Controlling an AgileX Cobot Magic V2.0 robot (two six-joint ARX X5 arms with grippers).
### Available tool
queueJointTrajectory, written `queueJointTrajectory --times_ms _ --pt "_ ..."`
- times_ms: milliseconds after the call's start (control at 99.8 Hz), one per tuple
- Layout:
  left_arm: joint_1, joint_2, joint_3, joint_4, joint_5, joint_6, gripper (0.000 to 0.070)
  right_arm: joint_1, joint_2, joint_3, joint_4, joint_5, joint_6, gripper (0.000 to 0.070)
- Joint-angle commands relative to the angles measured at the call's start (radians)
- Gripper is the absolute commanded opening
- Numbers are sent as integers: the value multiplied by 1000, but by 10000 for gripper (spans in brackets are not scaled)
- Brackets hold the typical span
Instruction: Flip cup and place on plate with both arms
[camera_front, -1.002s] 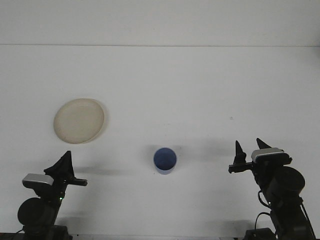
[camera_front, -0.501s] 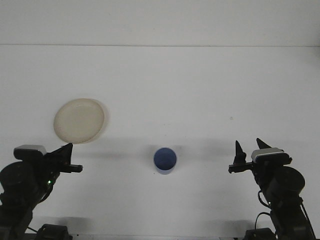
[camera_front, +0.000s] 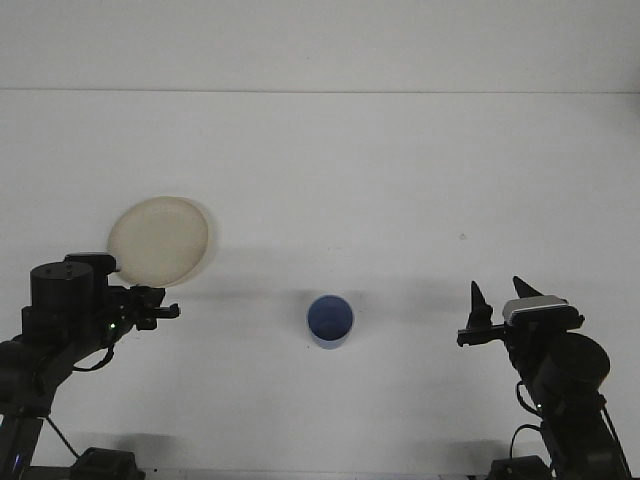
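Note:
A blue cup stands on the white table near the front centre, with its opening facing up toward the camera. A cream plate lies at the left. My left gripper hovers just below the plate's near edge, pointing right toward the cup, closed and holding nothing. My right gripper sits low at the front right, well to the right of the cup, open with its two black fingers spread and nothing between them.
The white table runs back to a pale wall. Only the plate and cup lie on it. Both arm bases stand at the front corners.
My left arm has risen from the front left corner and swung up and right, so its gripper now sits beside the plate's near edge. The right arm, cup and plate have not moved.

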Motion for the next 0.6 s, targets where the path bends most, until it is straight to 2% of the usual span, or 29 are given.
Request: queueJointTrajectory --times_ms 0,230,281,321,411,451,501,591 --pt "-2 -1 23 16 3 6 11 2 2 6 10 0 4 469" --pt "-2 -29 23 41 3 -1 17 2 2 6 10 0 4 469" --pt "-2 -34 23 40 3 -2 35 2 2 6 10 0 4 469" --pt "-2 -34 23 35 3 -2 106 2 2 6 11 0 4 469" --pt "-2 -34 23 21 3 -2 347 2 2 6 11 0 4 469" --pt "-2 -34 23 17 3 -2 429 2 2 6 13 0 4 469" --pt "-2 -34 23 14 3 -2 477 2 2 6 17 0 4 469" --pt "-2 -34 23 7 3 -2 479 2 2 6 24 0 4 469"
